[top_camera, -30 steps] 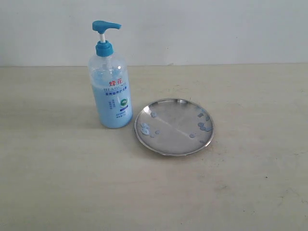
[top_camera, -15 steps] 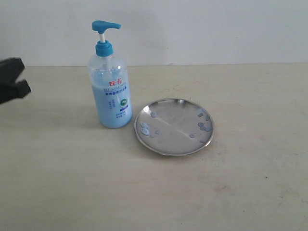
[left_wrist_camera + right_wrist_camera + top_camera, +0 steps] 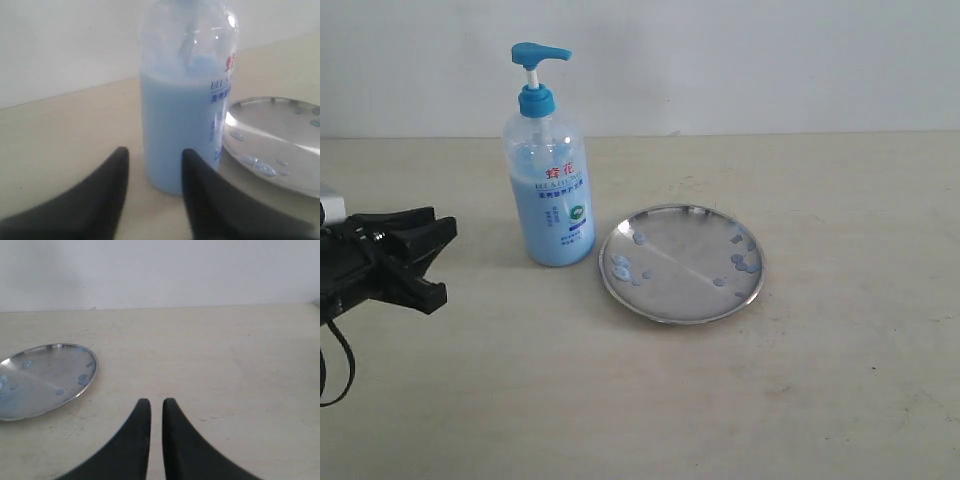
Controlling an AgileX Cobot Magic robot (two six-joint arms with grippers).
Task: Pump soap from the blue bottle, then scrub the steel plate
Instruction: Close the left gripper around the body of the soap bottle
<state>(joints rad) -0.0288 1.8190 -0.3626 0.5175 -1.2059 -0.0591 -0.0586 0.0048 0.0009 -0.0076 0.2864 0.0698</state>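
The blue bottle [image 3: 550, 200] stands upright on the table, its bright blue pump head [image 3: 540, 55] raised. Just right of it lies the steel plate [image 3: 682, 263], dotted with pale blue soap droplets [image 3: 620, 268]. My left gripper [image 3: 445, 262] is open at the left of the exterior view, a short way from the bottle and pointing at it. In the left wrist view the bottle [image 3: 185, 125] fills the space beyond the left gripper [image 3: 154, 152], with the plate [image 3: 280, 145] beside it. My right gripper [image 3: 156, 401] is shut, empty, over bare table, with the plate [image 3: 45, 377] off to one side.
A pale wooden tabletop [image 3: 820, 380] runs back to a white wall [image 3: 770, 60]. My right gripper is outside the exterior view. Bare table lies in front of the plate and to its right.
My left gripper has come in from the left edge, lower and further right, closer to the bottle. The bottle and plate have not moved.
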